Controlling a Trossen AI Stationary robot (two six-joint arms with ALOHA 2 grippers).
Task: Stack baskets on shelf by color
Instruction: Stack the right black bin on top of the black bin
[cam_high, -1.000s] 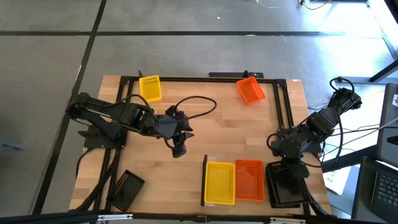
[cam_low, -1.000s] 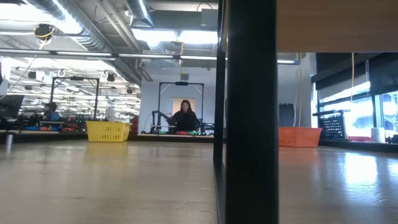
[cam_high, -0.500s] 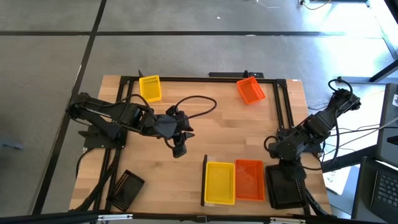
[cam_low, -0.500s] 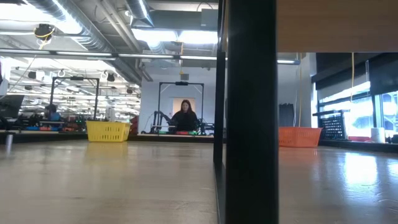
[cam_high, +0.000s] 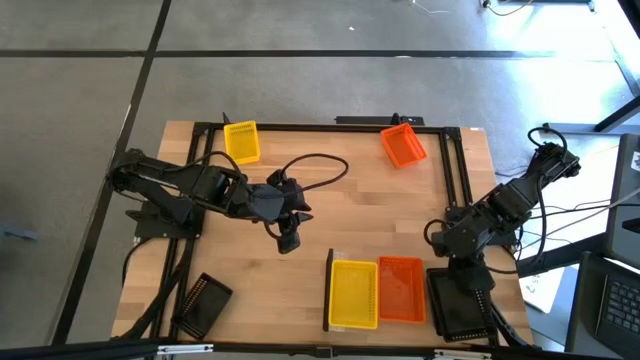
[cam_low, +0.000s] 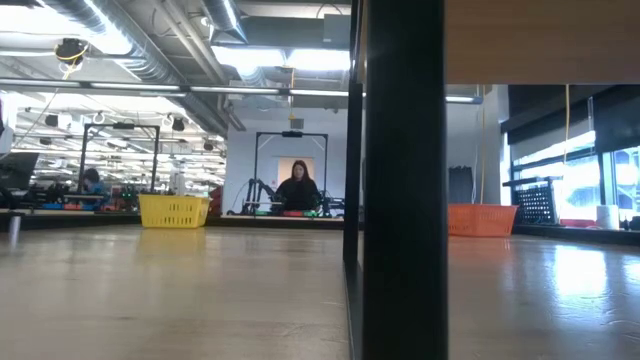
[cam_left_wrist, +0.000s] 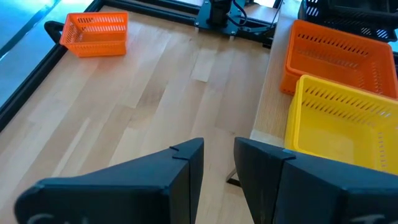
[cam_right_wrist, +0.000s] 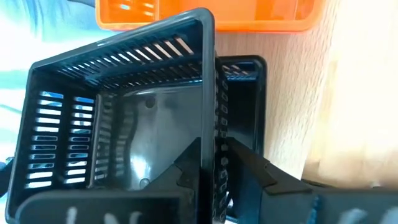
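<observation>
1. The right hand (cam_right_wrist: 208, 165), at the bench's (cam_high: 320, 220) near right corner, straddles one wall of a black basket (cam_right_wrist: 124, 118) with its fingers slightly apart, barely gripping. The basket sits tilted over the black stack, just beside the orange basket (cam_high: 401, 289) on the shelf (cam_left_wrist: 267, 112); if let go askew, it could jam or tip rather than nest.
2. The left hand (cam_left_wrist: 217, 168) hangs over mid-bench, unclenched and empty.
3. A yellow basket (cam_high: 241, 141) and another orange one (cam_high: 403, 146) wait along the far edge, and another black one (cam_high: 203, 303) near the left corner.
</observation>
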